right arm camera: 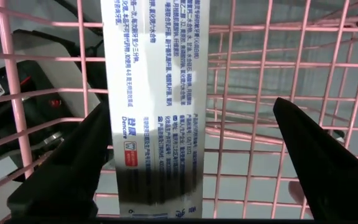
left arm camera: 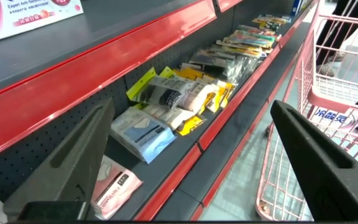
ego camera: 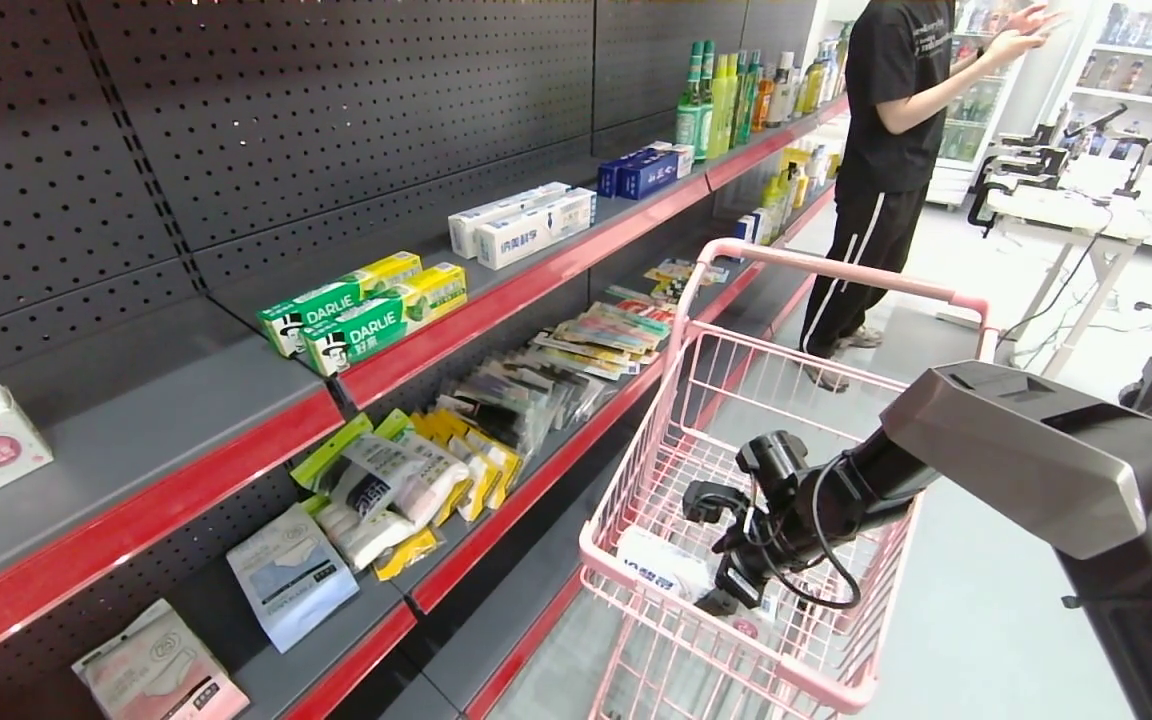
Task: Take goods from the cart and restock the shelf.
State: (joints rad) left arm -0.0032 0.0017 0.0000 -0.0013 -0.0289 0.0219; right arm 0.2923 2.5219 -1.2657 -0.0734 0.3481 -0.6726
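Note:
A pink wire cart (ego camera: 836, 272) stands beside the shelf (ego camera: 136, 430). On the cart's bottom lies a long white box (right arm camera: 157, 124) with small print, also visible as the white box (ego camera: 658, 570) in the head view. My right gripper (ego camera: 721, 598) reaches down inside the cart and is open just above that box; in the right wrist view the right gripper (right arm camera: 191, 162) has the box between its fingers, close to one of them, with neither touching it. My left gripper (left arm camera: 191, 155) is open and holds nothing, facing the lower shelf rows beside the cart (left arm camera: 328, 93).
The upper shelf holds green toothpaste boxes (ego camera: 356, 310), white boxes (ego camera: 526, 225), blue boxes (ego camera: 641, 170) and bottles (ego camera: 726, 95); a bare stretch lies left of the green boxes. Lower rows carry pouches (ego camera: 396, 490) and toothbrush packs (ego camera: 596, 340). A white table (ego camera: 1066, 210) stands at back right.

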